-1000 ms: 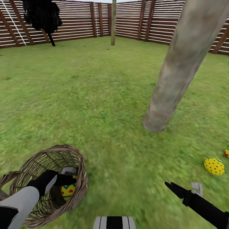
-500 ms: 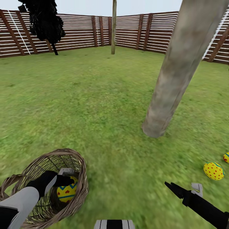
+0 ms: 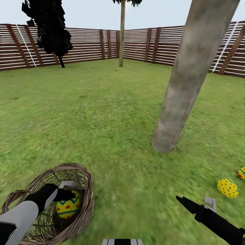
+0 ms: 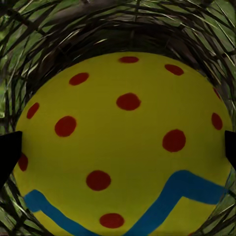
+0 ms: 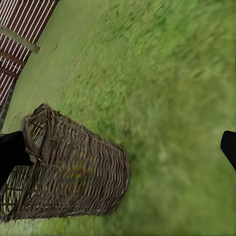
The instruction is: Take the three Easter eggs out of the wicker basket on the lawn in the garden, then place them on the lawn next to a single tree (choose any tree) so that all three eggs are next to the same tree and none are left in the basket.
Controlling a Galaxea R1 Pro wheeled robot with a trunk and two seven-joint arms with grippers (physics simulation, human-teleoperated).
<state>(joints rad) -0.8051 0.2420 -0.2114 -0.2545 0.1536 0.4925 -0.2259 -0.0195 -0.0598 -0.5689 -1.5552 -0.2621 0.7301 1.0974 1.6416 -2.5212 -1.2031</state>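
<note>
While the right pincer hangs apart, the left pincer clamps the egg inside the basket.

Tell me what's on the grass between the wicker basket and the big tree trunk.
Nothing: in the head view the lawn between the wicker basket and the tree trunk is bare grass.

A brown horizontal-slat wooden fence rings mottled green grass under pale grey sky; a near-black tree stands far left.
</note>
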